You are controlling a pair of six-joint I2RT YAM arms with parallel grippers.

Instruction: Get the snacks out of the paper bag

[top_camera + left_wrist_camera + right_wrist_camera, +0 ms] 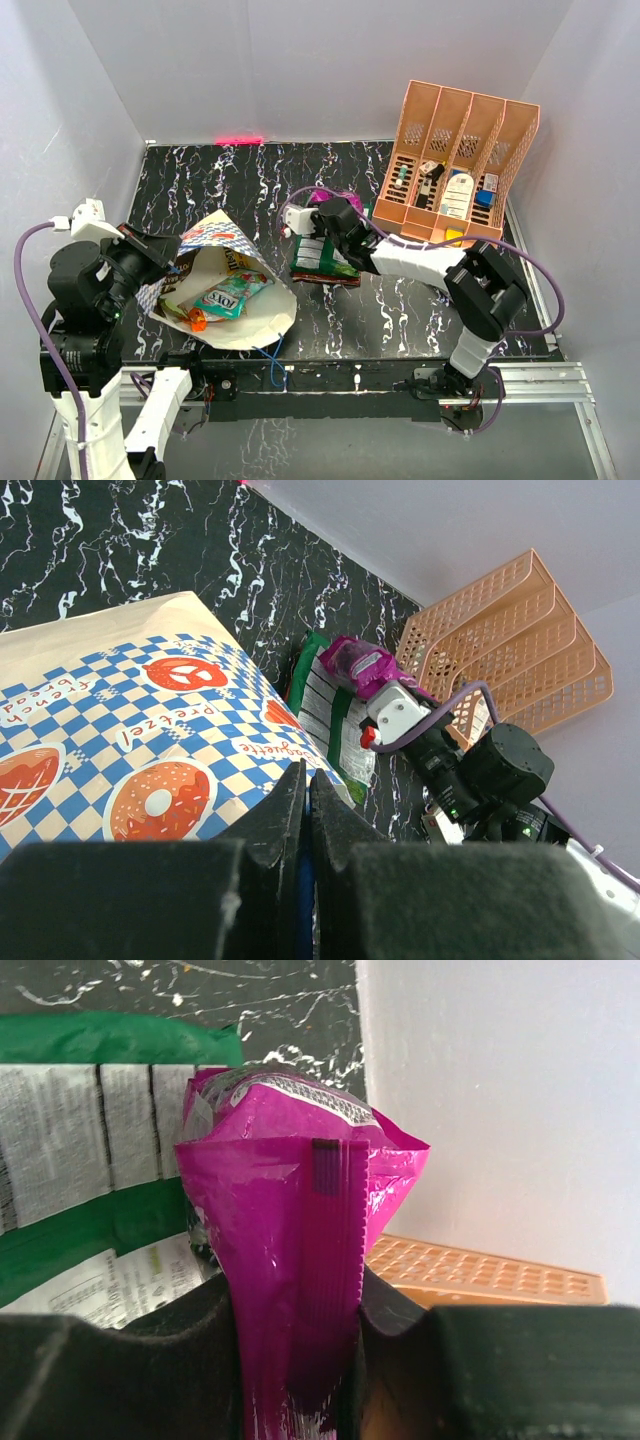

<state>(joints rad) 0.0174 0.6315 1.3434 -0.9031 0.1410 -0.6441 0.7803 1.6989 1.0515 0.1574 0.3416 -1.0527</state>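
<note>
The paper bag (215,237) lies on its side at the left, its mouth open toward the front. Inside it show a teal packet (222,300), an orange wrapper (197,321) and a dark brown packet (235,262). My left gripper (165,262) (307,775) is shut on the bag's blue cord handle at the checked rim (130,750). My right gripper (338,208) (298,1300) is shut on a purple packet (290,1160) (355,662), held over the table's middle. A green packet (322,260) (90,1230) lies flat just beneath it.
A salmon-orange slotted file rack (460,165) (510,640) with small bottles stands at the back right, close to the right of the right gripper. White walls enclose the black marbled table (250,180) on three sides. A loose blue cord (272,362) trails at the front edge.
</note>
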